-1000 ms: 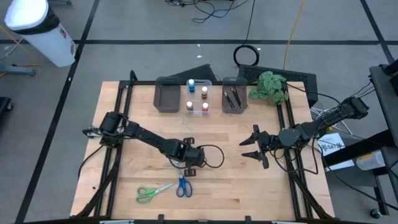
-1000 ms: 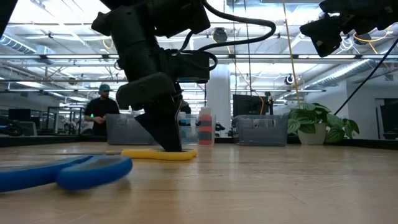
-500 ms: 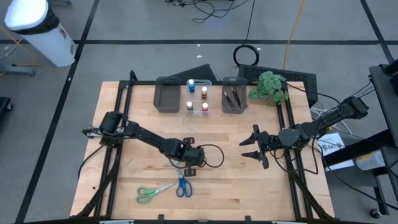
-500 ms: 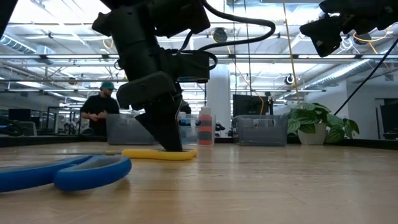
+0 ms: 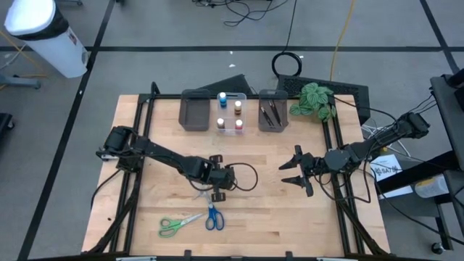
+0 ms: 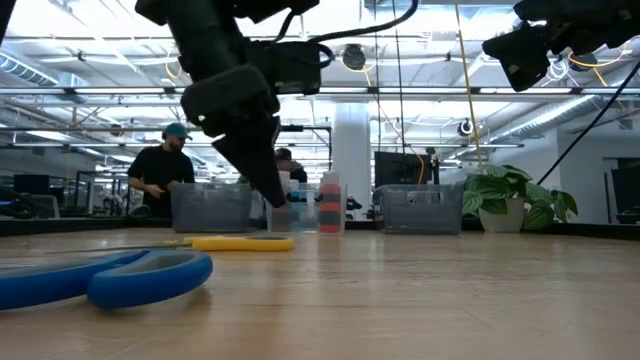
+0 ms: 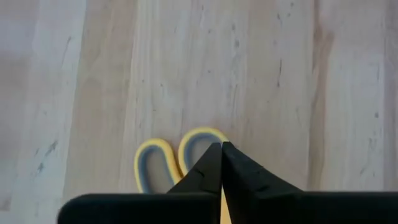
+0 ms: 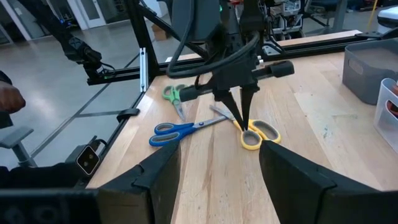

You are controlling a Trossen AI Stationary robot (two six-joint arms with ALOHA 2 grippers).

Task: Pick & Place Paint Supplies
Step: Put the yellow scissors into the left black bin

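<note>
The yellow-handled scissors lie flat on the table, their finger loops just below my left gripper's tips and their blades pointing toward the near left. My left gripper hangs shut just above them, pointing down, in the table's middle. The blue scissors and green scissors lie near the table's near edge. Small pots stand in the clear bin, and dark brushes lie in the grey bin to its right. My right gripper waits open, right of centre.
Three bins line the far edge: a grey one, the clear one and another grey one. A leafy plant stands at the far right corner. A person is in the room behind. Bare wood lies between the two grippers.
My left gripper has risen from the yellow scissors, where its slightly open tips stood on the table, and has drawn a little toward the far left. The scissors stay flat on the wood, shifted slightly.
</note>
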